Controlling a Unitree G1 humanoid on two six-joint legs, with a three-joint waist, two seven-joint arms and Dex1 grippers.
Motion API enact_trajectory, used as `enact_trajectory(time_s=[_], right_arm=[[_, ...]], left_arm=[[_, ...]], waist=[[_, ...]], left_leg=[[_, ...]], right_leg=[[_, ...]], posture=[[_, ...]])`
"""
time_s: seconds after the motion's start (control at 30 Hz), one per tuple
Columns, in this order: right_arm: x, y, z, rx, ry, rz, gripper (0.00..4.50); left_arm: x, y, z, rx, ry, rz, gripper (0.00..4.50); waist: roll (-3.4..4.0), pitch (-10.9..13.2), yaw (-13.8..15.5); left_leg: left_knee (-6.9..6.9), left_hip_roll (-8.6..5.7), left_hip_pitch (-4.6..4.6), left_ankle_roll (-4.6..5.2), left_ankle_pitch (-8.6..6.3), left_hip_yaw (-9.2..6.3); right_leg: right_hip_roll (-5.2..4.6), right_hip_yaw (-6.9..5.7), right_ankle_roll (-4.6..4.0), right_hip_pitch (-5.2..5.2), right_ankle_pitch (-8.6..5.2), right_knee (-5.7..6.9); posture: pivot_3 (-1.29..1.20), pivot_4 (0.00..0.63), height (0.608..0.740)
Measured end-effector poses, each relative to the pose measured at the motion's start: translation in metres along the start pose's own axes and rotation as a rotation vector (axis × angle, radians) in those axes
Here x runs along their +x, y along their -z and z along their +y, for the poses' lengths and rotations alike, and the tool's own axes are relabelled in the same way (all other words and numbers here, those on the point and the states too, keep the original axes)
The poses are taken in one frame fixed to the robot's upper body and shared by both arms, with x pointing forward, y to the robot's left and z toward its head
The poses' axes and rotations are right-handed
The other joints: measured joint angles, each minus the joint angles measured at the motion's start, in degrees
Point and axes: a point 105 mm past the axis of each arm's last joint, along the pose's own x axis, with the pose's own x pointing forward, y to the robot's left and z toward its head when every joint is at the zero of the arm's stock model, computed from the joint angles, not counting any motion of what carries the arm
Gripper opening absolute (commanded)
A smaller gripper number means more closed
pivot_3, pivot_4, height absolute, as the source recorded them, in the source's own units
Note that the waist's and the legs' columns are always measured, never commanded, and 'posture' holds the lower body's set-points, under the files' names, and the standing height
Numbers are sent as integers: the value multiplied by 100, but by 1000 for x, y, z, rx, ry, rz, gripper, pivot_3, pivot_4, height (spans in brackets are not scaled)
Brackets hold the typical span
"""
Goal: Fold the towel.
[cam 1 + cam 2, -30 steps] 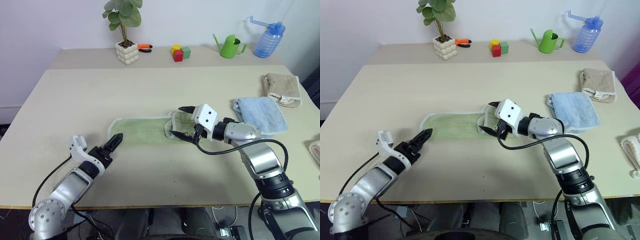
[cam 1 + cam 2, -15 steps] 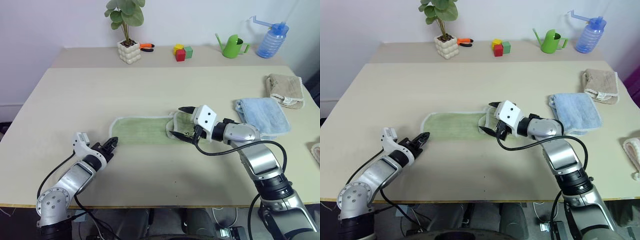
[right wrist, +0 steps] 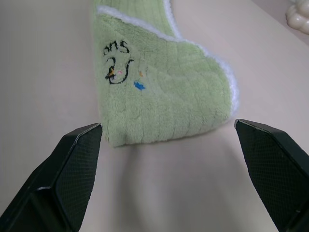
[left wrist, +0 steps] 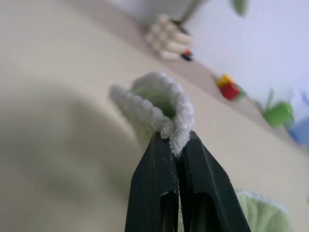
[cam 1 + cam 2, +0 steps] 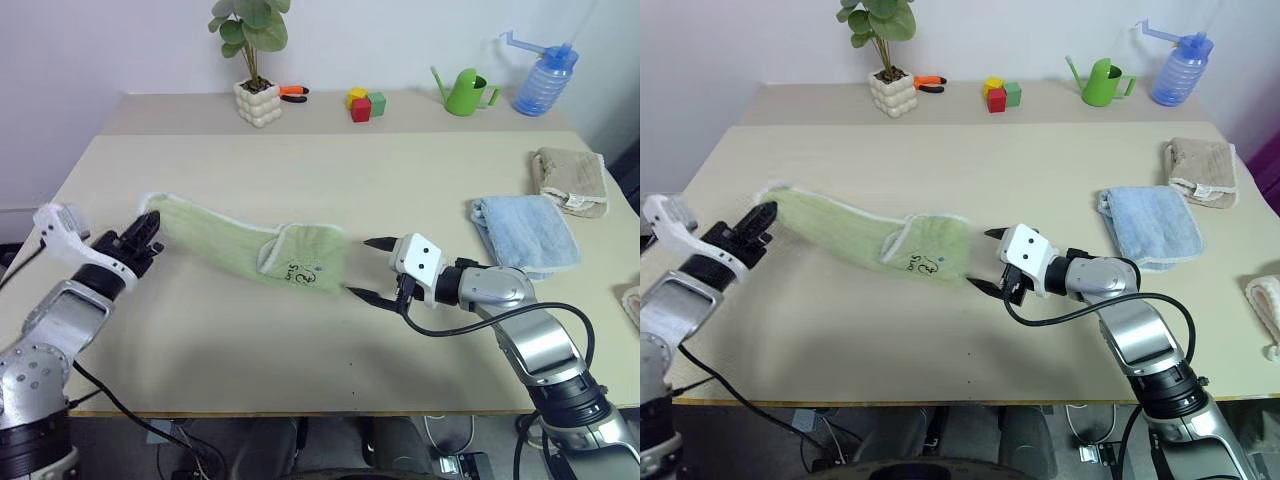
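Left end effector (image 5: 148, 228) clamped on towel (image 5: 262, 255) corner; right end effector (image 5: 367, 269) spread wide, empty.

Towel (image 4: 164, 108) corner hidden between the left hand's (image 4: 176, 145) pinched fingers; its far end blurred.

Blue towel (image 5: 523, 231) beside beige towel (image 5: 567, 177); plant (image 5: 252, 62) (potted) at back.

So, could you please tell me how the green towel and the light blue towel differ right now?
The green towel is stretched out long, one end pinched by the shut left gripper; the light blue towel lies folded and compact, untouched. The green towel shows dark printed markings; the blue one looks plain. Both are soft cloth over the same table.
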Motion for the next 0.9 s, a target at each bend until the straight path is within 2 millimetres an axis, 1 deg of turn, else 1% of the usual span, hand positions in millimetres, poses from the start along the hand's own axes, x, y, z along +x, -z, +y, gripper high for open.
enact_trajectory(time_s=[0.1,0.2,0.3,0.37,0.47,0.6,0.67,0.77,0.87,0.9], right_arm=[[1,-2,-1,-7,2,-6,4500],[1,-3,-2,-12,6,-7,4500],[2,-3,-2,-15,10,-8,4500],[3,-3,-2,-14,13,-12,4500],[4,-1,-3,-12,21,-6,4500],[4,0,-5,-14,40,0,4500],[4,1,-5,-12,46,2,4500],[3,4,-3,-1,47,10,4500],[3,5,-3,-1,49,11,4500],[3,5,-3,-1,49,11,4500]], left_arm=[[10,6,-32,157,170,80,30],[18,24,-70,276,363,174,30],[21,50,-107,364,565,273,30],[22,73,-125,402,668,342,30],[25,96,-136,429,734,402,30],[25,118,-150,461,810,458,30],[26,124,-150,471,812,472,30],[28,126,-150,481,804,472,30],[28,128,-152,471,806,475,923],[28,128,-152,468,804,475,1326]], waist=[[-1,2,-7],[-1,2,-5],[-1,3,-9],[-1,3,-9],[-4,5,-36],[-5,6,-43],[-5,6,-51],[-6,6,-50],[-6,6,-50],[-6,6,-52]], left_leg=[[-3,0,-1,0,0,1],[-7,0,-1,0,0,1],[-13,1,-1,0,0,1],[-16,1,0,0,1,2],[-29,2,1,-4,4,2],[-45,2,4,-7,6,1],[-50,2,4,-8,7,0],[-52,2,4,-9,7,-1],[-52,2,5,-9,7,-1],[-52,2,5,-9,7,-1]], right_leg=[[0,0,0,-1,0,-2],[-1,1,1,-2,1,-3],[-1,0,16,-3,9,-4],[-1,1,18,-4,10,-4],[-1,1,18,-10,10,-6],[-2,1,18,-12,10,-9],[-2,1,18,-15,10,-9],[-2,1,18,-15,10,-10],[-3,1,18,-15,10,-9],[-2,1,18,-15,10,-9]], posture=[[0,150,732],[0,150,732],[0,150,732],[0,150,732],[0,150,732],[0,150,732],[0,150,732],[0,150,732],[0,150,732],[0,150,732]])
